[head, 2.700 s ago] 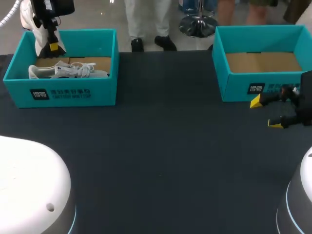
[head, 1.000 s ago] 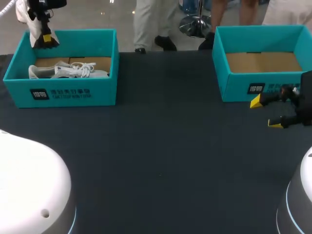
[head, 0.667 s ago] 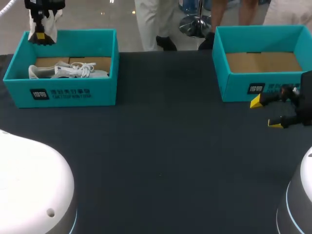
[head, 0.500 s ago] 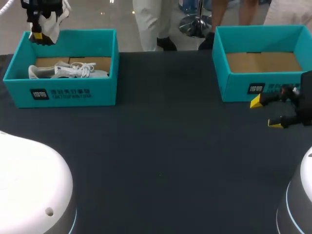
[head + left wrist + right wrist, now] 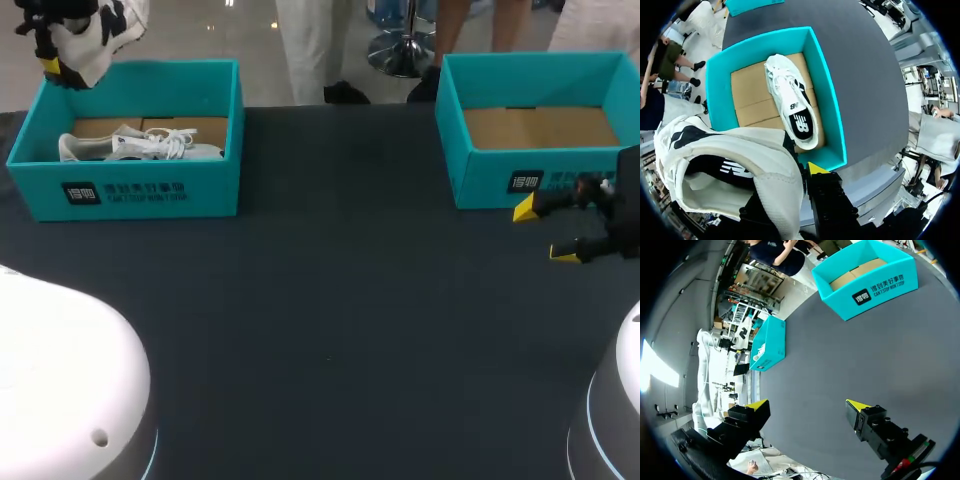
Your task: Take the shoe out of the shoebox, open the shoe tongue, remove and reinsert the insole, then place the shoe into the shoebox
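Lying in shoebox (image 5: 130, 195), one shoe (image 5: 140, 146); left tool (image 5: 52, 66) clamping second shoe (image 5: 97, 35); right tool (image 5: 807, 405) wide.

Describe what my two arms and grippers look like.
The left gripper and right gripper have blocky black fingers with bright yellow wedge tips. The left arm and right arm show glossy white domed housings edged with pale blue rings.

held shoe (image 5: 100, 40) partly off-frame
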